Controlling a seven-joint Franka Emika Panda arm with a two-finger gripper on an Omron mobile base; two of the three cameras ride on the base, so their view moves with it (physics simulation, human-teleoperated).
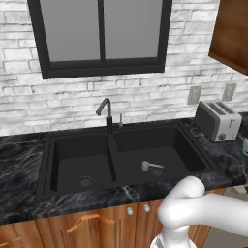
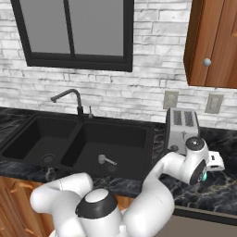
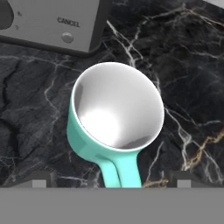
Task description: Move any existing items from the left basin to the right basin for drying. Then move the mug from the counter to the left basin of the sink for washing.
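Two base cameras look forward and down from behind the arm, left and right, both taking in the sink (image 1: 126, 155) at mid-frame and the toaster (image 1: 217, 121) toward the right. The hand camera looks steeply down, close above the mug (image 3: 114, 118) on the counter (image 3: 188, 65).

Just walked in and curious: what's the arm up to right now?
Claw open, above the teal mug on the black marble counter. Small silver utensil lies in the wide right basin. Silver toaster close beside mug.
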